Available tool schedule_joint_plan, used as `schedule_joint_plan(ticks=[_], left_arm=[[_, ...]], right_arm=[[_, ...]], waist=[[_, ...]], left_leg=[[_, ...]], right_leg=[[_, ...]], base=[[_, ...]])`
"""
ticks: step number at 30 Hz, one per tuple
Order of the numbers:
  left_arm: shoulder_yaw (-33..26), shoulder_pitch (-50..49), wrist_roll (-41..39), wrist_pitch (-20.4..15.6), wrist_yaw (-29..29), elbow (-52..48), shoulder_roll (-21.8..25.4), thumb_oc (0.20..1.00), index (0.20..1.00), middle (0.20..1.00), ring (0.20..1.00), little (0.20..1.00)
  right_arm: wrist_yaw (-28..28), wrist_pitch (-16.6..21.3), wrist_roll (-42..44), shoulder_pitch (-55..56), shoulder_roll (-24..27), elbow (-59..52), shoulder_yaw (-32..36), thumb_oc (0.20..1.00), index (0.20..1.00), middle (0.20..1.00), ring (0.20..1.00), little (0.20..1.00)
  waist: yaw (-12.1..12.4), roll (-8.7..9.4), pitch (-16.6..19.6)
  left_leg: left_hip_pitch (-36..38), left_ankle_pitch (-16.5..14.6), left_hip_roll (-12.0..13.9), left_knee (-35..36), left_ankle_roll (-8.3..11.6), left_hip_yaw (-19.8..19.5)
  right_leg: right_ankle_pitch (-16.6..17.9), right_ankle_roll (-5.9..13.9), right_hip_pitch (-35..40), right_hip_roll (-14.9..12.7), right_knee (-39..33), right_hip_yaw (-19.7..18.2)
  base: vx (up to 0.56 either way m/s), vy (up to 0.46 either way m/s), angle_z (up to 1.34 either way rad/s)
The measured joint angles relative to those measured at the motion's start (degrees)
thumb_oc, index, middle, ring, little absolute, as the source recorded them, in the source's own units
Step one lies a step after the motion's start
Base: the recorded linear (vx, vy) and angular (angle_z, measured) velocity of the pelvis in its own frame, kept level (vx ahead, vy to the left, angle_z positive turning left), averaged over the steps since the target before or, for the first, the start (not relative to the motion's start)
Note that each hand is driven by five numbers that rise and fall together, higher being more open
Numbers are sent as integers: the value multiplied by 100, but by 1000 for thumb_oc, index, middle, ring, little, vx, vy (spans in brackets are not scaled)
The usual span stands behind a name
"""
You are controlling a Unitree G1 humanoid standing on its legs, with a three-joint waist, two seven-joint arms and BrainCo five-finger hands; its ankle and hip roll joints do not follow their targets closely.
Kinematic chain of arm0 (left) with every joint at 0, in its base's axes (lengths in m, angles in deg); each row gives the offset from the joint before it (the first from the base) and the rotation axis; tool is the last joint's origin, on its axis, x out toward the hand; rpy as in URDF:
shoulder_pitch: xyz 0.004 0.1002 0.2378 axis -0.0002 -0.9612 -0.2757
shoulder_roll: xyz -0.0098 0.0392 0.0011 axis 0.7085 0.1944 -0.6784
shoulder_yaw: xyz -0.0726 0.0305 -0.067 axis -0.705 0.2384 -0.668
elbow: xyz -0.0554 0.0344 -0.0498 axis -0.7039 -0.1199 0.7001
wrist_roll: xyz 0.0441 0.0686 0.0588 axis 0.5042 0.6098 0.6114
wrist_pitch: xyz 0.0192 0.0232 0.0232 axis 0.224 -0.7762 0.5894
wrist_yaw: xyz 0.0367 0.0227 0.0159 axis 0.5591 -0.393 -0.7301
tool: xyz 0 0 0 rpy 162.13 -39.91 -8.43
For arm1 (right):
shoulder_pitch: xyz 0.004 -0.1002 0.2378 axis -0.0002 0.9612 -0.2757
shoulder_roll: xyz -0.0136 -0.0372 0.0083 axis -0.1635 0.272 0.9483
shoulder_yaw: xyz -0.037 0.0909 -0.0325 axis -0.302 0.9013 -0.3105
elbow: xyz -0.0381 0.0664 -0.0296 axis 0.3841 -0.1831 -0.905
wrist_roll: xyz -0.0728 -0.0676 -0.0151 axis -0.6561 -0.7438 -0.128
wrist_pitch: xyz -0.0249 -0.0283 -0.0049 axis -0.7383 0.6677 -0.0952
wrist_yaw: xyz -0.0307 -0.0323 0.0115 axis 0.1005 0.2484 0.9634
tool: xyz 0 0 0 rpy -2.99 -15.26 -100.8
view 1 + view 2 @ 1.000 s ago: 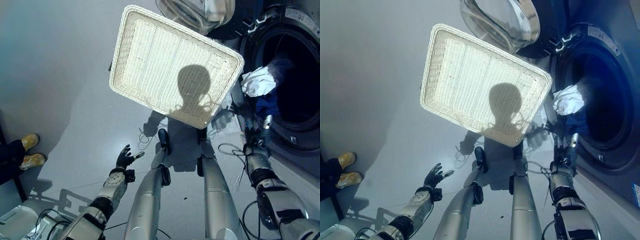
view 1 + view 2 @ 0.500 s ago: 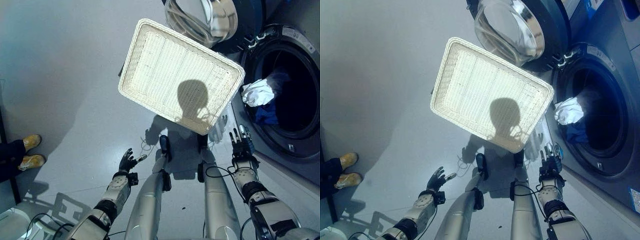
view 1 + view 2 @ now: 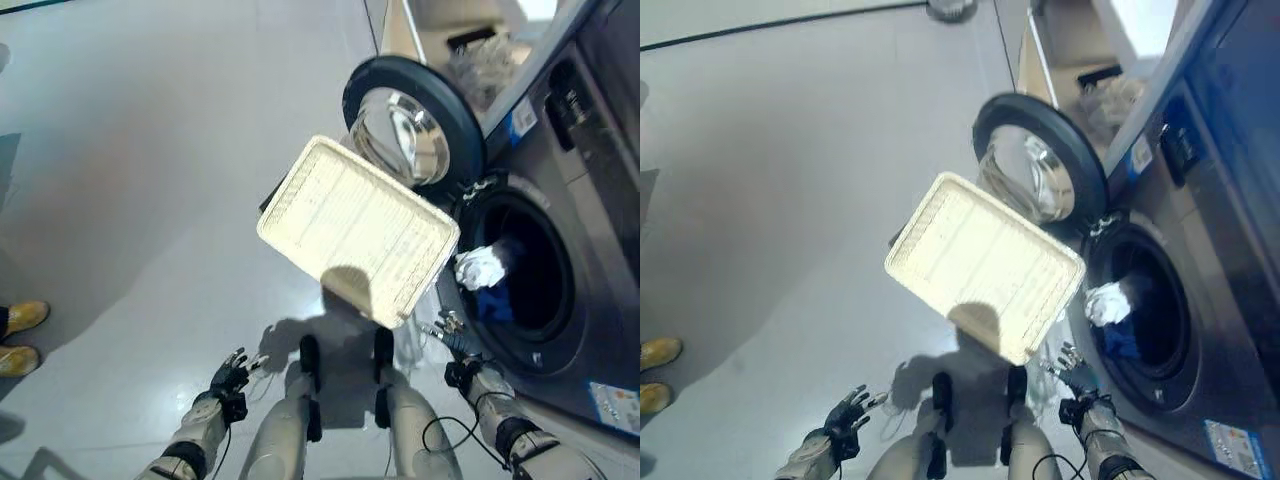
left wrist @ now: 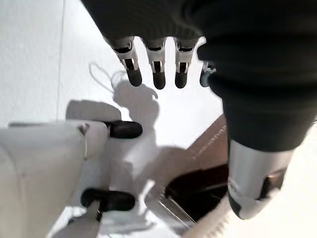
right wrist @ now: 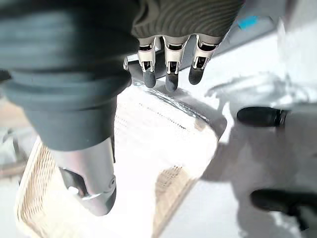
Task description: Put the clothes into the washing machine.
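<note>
Clothes: a white garment point(image 3: 481, 268) and a blue garment point(image 3: 495, 303) sit in the mouth of the washing machine's drum, the white one at the front edge of the opening, the blue one just beside it and deeper in.
Washing machine: the washing machine point(image 3: 560, 300) stands on the robot's right; its round door point(image 3: 412, 122) with a glass bowl is swung wide open, away from the drum.
Basket: a pale woven basket point(image 3: 357, 230) rests on a stand above the floor in front of the machine, its corner close to the drum opening; nothing lies in it.
Right hand: the right hand point(image 3: 452, 330) is low beside the drum opening, fingers straight and spread, holding nothing.
Left hand: the left hand point(image 3: 230, 375) is over bare floor well away from the basket, fingers relaxed and apart, holding nothing.
Person: yellow shoes point(image 3: 20, 336) show at the far left edge on the grey floor point(image 3: 150, 180).
</note>
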State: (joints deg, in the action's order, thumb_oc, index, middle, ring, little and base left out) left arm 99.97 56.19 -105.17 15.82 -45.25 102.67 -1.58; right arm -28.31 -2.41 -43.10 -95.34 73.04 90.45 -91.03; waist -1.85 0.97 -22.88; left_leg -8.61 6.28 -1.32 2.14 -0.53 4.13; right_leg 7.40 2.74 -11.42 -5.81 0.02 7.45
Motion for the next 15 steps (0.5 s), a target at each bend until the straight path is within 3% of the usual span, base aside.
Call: schedule_joint_plan(ticks=[5,6,7,8,12,15], left_arm=[[-301,-484,10,3,-513,109,-6,1000,1000,1000,1000,1000],[-345,-616,65,-3,-634,125,-14,1000,1000,1000,1000,1000],[-345,-616,65,-3,-634,125,-14,1000,1000,1000,1000,1000],[-352,-692,110,-4,-769,230,-12,1000,1000,1000,1000,1000],[-342,-842,372,43,-845,442,-85,1000,1000,1000,1000,1000],[-342,-868,590,163,-851,478,-154,1000,1000,1000,1000,1000]], right_arm=[[192,-296,-493,596,-49,200,82,1000,1000,1000,1000,1000],[243,-382,-580,776,-55,274,79,1000,1000,1000,1000,1000],[243,-382,-580,776,-55,274,79,1000,1000,1000,1000,1000],[332,-584,-694,942,-73,403,80,1000,1000,1000,1000,1000],[431,-957,-1091,1162,-206,558,66,1000,1000,1000,1000,1000],[505,-1219,-1374,1187,-267,581,51,1000,1000,1000,1000,1000]], waist=[[10,26,761],[6,21,1048],[6,21,1048],[9,13,1341],[0,-1,1785],[-12,-28,1846]], left_leg=[[741,-72,32,304,87,-52],[805,-143,54,325,107,-48],[805,-143,54,325,107,-48],[966,-215,86,328,128,-90],[1221,-324,164,331,187,-143],[1425,-334,202,327,209,-222]], right_leg=[[4,8,885,69,-515,121],[-60,5,980,89,-526,121],[-60,5,980,89,-526,121],[-144,-23,1161,141,-527,134],[-312,-52,1452,214,-529,182],[-361,-104,1675,272,-530,248]], base=[[182,-66,6],[135,-42,1],[189,-53,2],[166,-51,10],[104,-42,7],[61,-27,11]])
